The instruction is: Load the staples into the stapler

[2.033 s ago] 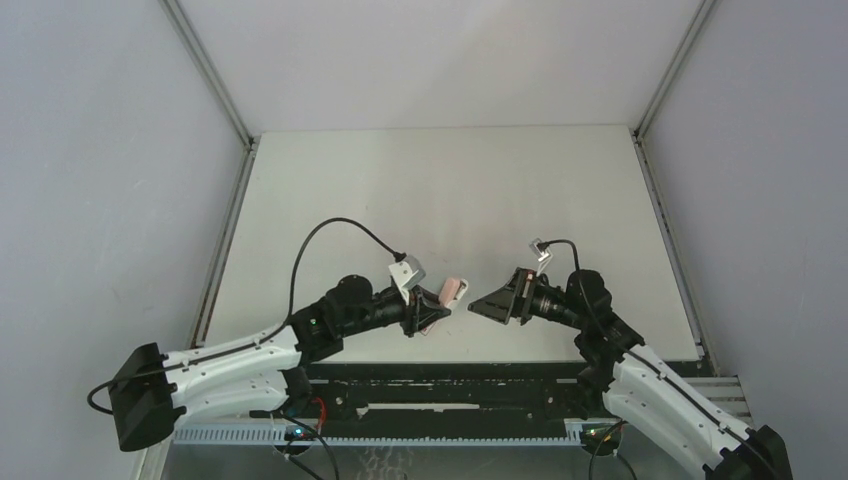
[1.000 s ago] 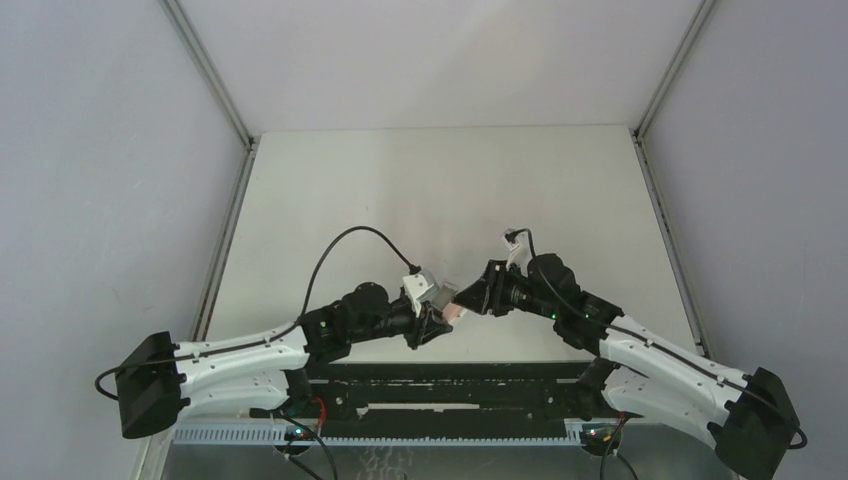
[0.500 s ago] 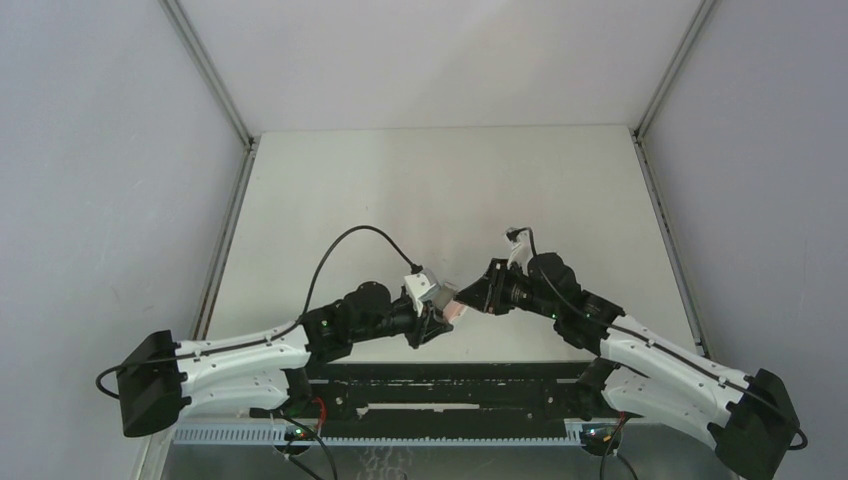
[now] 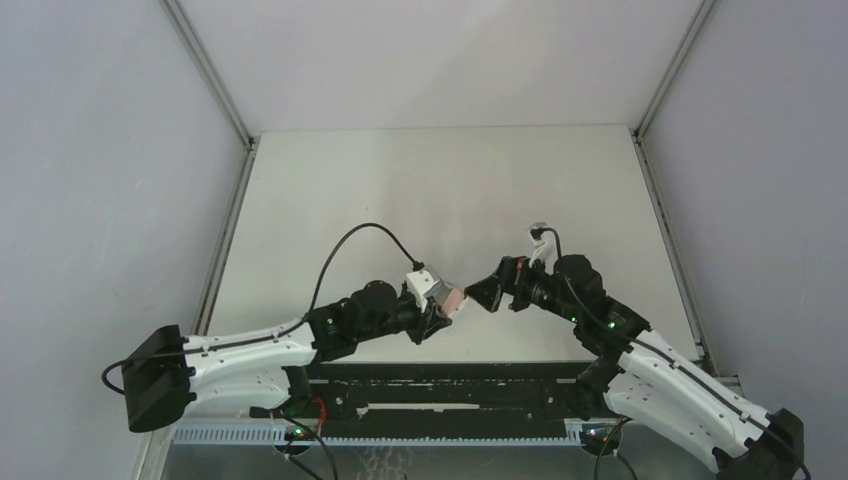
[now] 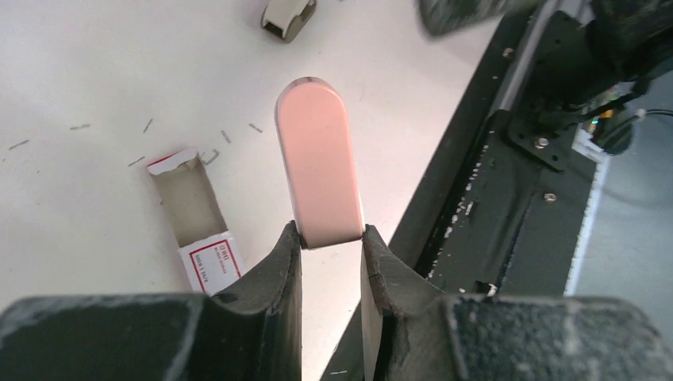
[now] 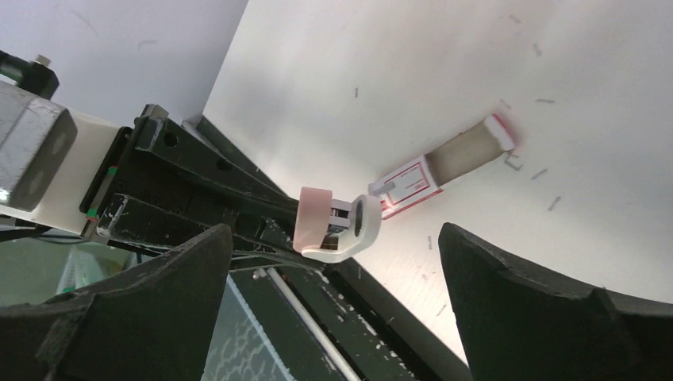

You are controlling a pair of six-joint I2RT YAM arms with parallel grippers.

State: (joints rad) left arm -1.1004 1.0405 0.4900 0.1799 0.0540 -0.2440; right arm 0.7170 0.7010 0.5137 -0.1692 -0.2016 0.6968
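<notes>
Left gripper clamps the pink stapler mid-frame. Right gripper gapes wide before it. The staples lie lower left, untouched. Next, probably: fetch a strip.

Bright, even, diffuse lighting. The table ahead of the left gripper is washed out; gripper body nearest lens out of focus.

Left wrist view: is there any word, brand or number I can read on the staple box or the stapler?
staple box: small print inside a red frame on its white end, too small and blurred to read.
stapler, held in the left end effector: plain pink face, no text.
Nothing else in these views carries readable text.
</notes>
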